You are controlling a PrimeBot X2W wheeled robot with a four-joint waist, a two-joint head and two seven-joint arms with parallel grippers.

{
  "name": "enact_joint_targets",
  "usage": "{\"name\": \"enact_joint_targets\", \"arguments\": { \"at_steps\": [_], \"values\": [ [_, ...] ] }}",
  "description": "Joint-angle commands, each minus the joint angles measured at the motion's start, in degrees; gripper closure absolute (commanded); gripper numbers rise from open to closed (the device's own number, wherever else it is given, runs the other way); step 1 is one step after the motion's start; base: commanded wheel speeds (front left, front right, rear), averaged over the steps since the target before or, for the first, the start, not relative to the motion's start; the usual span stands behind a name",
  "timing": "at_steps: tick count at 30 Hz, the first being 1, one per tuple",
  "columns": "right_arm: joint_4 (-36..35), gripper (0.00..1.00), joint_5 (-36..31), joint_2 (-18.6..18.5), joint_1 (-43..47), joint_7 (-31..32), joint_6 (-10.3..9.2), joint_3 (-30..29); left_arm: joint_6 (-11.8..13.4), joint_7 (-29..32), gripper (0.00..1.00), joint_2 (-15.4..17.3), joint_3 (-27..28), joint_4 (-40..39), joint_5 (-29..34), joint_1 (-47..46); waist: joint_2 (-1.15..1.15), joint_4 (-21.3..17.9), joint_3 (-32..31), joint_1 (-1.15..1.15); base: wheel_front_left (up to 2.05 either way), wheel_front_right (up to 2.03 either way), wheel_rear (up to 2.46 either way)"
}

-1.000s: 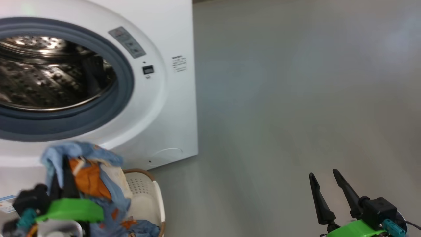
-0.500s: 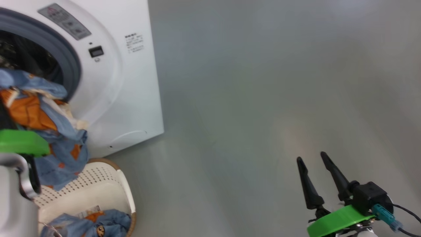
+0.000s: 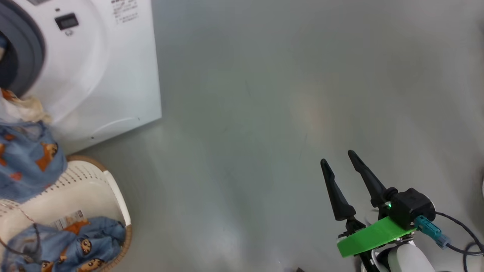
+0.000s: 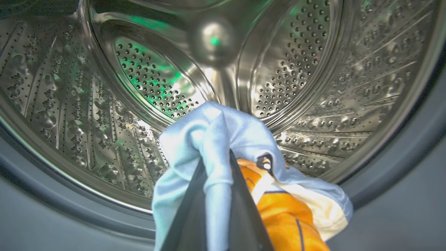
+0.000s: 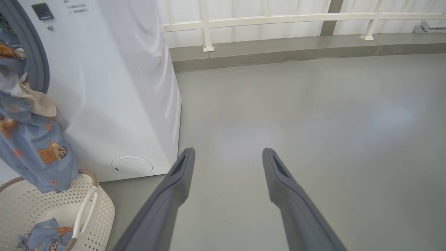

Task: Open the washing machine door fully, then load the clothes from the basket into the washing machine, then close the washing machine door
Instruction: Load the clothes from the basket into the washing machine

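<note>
Near right: your right gripper [image 3: 337,157] hangs over the floor [image 3: 264,113], fingers spread wide and holding nothing. Near left: the basket [image 3: 113,189] stands just beside the foot of the machine [image 3: 113,75], and a loose garment [image 3: 68,241], blue with orange figures, lies in it. Above the basket: the held garment [image 4: 216,129] is clenched between the two fingers of your left gripper [image 4: 216,158]. Its upper fold sits at the machine's mouth, over the grey gasket [image 4: 52,216], while its tail drapes outside, down toward the basket. Far: the steel drum [image 4: 146,76], where no clothes can be seen in the visible part. Step in hand, by judgement: loading, apparently the first piece. Next, carry the left gripper deeper past the gasket, so the trailing tail clears the lip before you let go. Then go back for the loose garment.
</note>
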Motion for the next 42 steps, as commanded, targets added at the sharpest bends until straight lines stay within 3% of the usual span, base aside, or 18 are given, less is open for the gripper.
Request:
{"name": "enact_joint_targets", "arguments": {
  "at_steps": [1,11,22,28,32,33,34,42],
  "values": [
    [-1.8,0.0,0.5,-0.4,-0.9,-0.3,0.09,1.6,0.2,-0.5,1.0,3.5,0.7,-0.2,1.1,-3.1,0.0,-0.3,3.9,0.0,0.0,0.0,0.0],
    [-3.7,0.0,1.9,-0.4,-2.2,-0.3,0.09,5.1,0.0,-0.5,1.0,6.5,-0.3,2.4,3.2,-14.5,0.0,-0.9,9.5,0.0,0.0,0.0,0.0],
    [-4.8,0.0,3.6,-0.4,-2.7,-0.3,0.09,8.0,1.2,-0.5,1.0,8.9,-0.8,-1.4,5.6,-24.1,0.0,-2.0,14.1,0.0,0.0,0.0,0.0],
    [-4.7,0.0,4.6,-0.4,-2.3,-0.3,0.09,7.8,0.0,0.0,1.0,9.2,-3.4,6.6,7.2,-26.5,0.0,-2.0,14.6,0.0,0.0,0.0,0.0],
    [-4.3,0.0,4.8,-0.4,-2.2,-0.3,0.09,7.4,0.9,-0.1,0.54,8.4,-4.5,11.1,7.7,-27.7,0.0,-1.4,14.2,0.0,0.0,0.0,0.0],
    [-4.2,0.0,4.9,-0.4,-2.2,-0.3,0.09,7.3,1.1,0.1,0.16,7.9,-5.0,12.3,8.0,-27.6,0.0,-1.1,13.9,0.0,0.0,0.0,0.0],
    [-4.1,0.0,4.9,-0.4,-2.2,-0.3,0.09,7.4,1.3,0.1,0.0,7.4,-5.5,13.3,8.3,-27.6,0.0,-0.8,13.5,0.0,0.0,0.0,0.0],
    [-3.7,0.0,4.5,-0.4,-3.0,-0.3,0.09,8.0,3.5,-0.4,0.0,4.8,-6.2,16.7,7.9,-27.6,0.0,1.0,11.5,0.0,0.0,0.0,0.0]
  ]
}}
